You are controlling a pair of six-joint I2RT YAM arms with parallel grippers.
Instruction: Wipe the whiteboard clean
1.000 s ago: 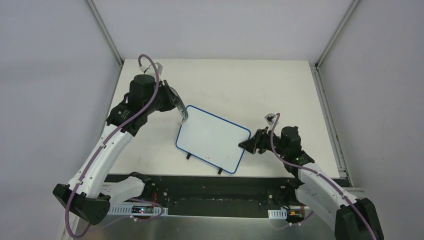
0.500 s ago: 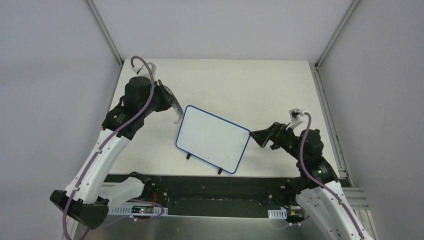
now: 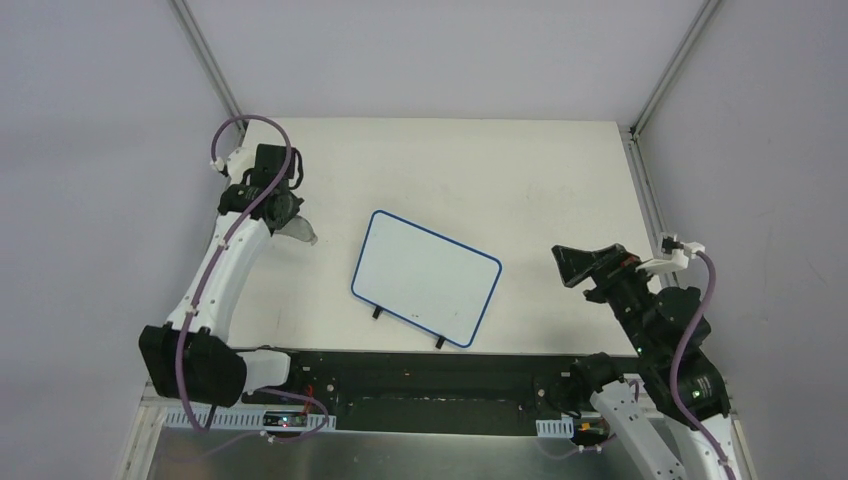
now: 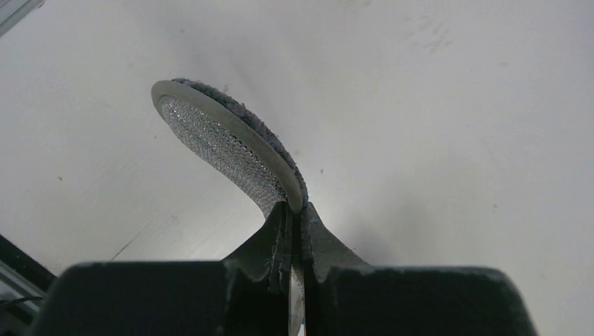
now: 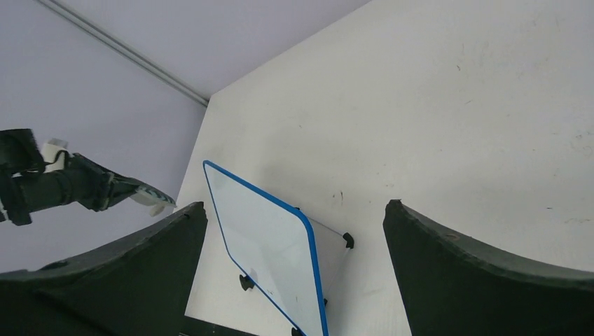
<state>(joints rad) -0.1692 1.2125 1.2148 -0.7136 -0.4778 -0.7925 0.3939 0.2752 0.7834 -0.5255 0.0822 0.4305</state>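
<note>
The whiteboard (image 3: 425,278) stands propped on its small black feet mid-table, with a blue frame and a blank white face; it also shows in the right wrist view (image 5: 260,234). My left gripper (image 3: 287,214) is off to the board's left near the table's left edge. It is shut on a round grey wiping cloth (image 3: 299,230), which curls out past the fingertips in the left wrist view (image 4: 228,150). My right gripper (image 3: 577,263) hovers to the right of the board, clear of it. Its jaws are wide open with nothing between them (image 5: 294,205).
Aluminium rails (image 3: 205,55) run along the table's left and right edges beside grey walls. A black strip (image 3: 420,375) with the arm bases borders the near edge. Bare white tabletop (image 3: 470,170) lies behind the board.
My right gripper opened, let go of the board's right edge and drew back to the right. My left arm swung left, away from the board, with the cloth in it.
</note>
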